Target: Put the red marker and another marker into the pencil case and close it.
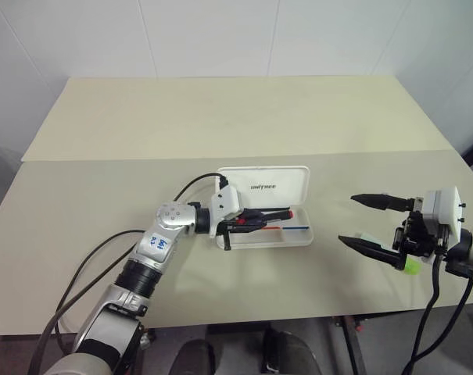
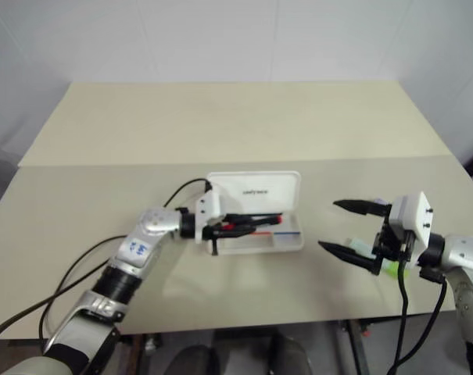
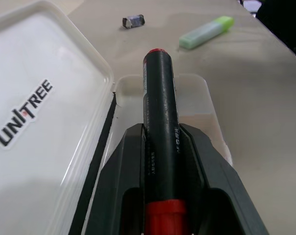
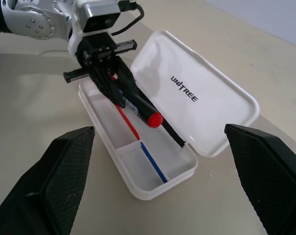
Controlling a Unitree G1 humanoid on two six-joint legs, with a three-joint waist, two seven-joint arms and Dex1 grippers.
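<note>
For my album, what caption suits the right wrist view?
Left gripper holds the red marker over the open pencil case.

Under the left gripper (image 1: 259, 218), the pencil case (image 1: 302, 238) tray lies unobstructed; its raised lid (image 1: 263, 186) walls off the far side.

Left arm: reaches in from the left, bent at the elbow.
Left gripper (image 1: 256, 219): fingers squeezed around the red marker (image 3: 159, 122).
Right gripper (image 1: 369, 223): points left, fingers spread wide, holding nothing.
</note>
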